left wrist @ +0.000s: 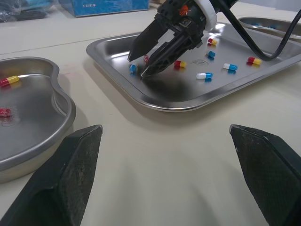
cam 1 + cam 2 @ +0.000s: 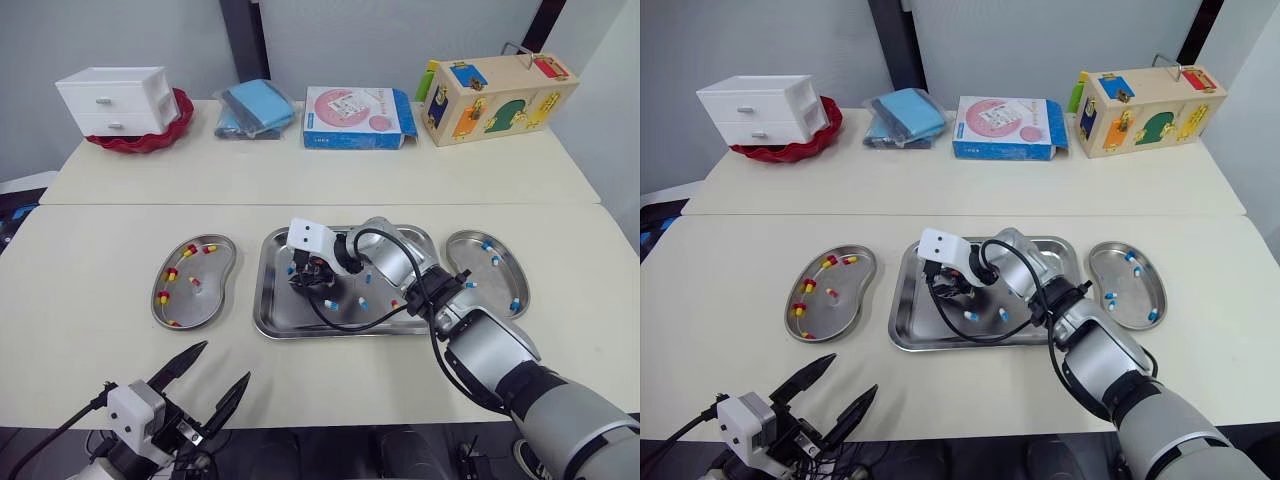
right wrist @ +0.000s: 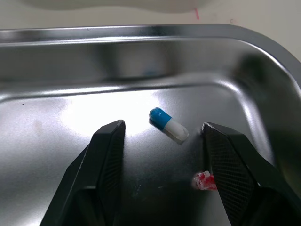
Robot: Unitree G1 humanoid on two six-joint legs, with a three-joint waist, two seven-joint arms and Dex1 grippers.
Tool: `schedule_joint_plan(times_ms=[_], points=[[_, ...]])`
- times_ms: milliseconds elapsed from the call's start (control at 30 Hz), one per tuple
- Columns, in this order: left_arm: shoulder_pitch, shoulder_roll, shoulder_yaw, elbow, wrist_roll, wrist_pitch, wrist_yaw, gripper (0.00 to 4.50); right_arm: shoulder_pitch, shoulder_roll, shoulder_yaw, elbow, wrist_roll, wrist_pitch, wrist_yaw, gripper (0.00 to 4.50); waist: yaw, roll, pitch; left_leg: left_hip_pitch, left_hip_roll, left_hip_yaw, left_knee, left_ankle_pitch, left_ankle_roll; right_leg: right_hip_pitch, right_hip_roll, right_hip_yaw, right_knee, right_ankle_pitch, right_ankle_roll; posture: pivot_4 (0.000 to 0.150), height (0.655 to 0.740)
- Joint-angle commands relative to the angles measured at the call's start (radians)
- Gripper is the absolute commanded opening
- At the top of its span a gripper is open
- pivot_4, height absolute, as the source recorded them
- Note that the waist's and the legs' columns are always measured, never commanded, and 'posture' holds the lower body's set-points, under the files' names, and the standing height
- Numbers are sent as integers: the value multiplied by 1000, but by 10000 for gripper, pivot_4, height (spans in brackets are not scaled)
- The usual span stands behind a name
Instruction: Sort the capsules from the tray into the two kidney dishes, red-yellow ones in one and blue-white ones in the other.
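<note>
1. A flat blue-and-white carton [image 2: 358,118] with a round pink print lies at the far edge of the cream table [image 2: 300,175], roughly midway along it, with one end flap open.
2. Just left of the carton lies a clear bag of folded blue cloth [image 2: 255,108].
3. Further left, well apart from the carton, a white two-drawer mini chest [image 2: 115,100] sits in a red scalloped dish [image 2: 178,118].
4. Right of the carton, near its open flap, stands a wooden lock box [image 2: 497,95] with coloured doors and a wire handle on top.

tray [image 2: 268,305] silver | left dish [image 2: 215,290] silver, red-yellow capsules [image 2: 171,273] | right dish [image 2: 480,270] silver, blue-white capsules [image 2: 487,245] | table [image 2: 120,240] cream | drawers [image 2: 115,100] white | bowl [image 2: 150,142] red | carton [image 2: 355,117] blue, white, pink | toy box [image 2: 500,95] tan with blue, green, orange, red panels
</note>
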Motion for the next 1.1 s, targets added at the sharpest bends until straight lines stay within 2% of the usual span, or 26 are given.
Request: schedule_joint_plan(times_ms=[33, 100, 400, 633, 767, 967, 1100], points=[[13, 12, 12, 2, -14, -26, 0, 45000, -14, 13, -25, 5, -19, -24, 1, 26617, 0, 0, 0, 0, 0, 0, 0, 0, 0, 0, 0, 0, 0, 0, 0, 1500, 7400], [12, 13, 12, 4, -14, -25, 1, 45000, -9, 16, -30, 7, -27, -26, 4, 22940, 0, 0, 0, 0, 0, 0, 0, 0, 0, 0, 0, 0, 0, 0, 0, 1500, 7400], [7, 24, 13, 8, -15, -24, 3, 45000, -1, 20, -46, -7, -36, -25, 21, 755, -1, 0, 0, 0, 0, 0, 0, 0, 0, 0, 0, 0, 0, 0, 0, 1500, 7400], [6, 35, 7, -8, -25, -14, 4, 45000, 19, 19, -84, -76, -6, -9, 55, 299, -1, 0, 0, 0, 0, 0, 0, 0, 0, 0, 0, 0, 0, 0, 0, 1500, 7400], [-4, 67, 9, -10, -35, -20, -28, 45000, 69, -30, -131, -271, 43, 66, 97, 299, 0, 1, 0, -1, 0, 0, 0, 0, 0, 0, 0, 0, 0, 0, 0, 1500, 7400], [-21, 147, -27, -4, -44, -56, -143, 45000, 252, -243, -205, -736, 133, 258, 169, 299, 18, 0, 0, -2, 0, -1, 0, 0, 0, 0, 0, -1, -2, 0, 0, 1500, 7400], [-71, 195, -61, 15, -57, -64, -213, 45000, 399, -439, -335, -977, 209, 359, 185, 299, 27, 1, 1, -2, 0, -1, 0, 0, 0, 0, 0, -1, -1, 0, 0, 1500, 7400]])
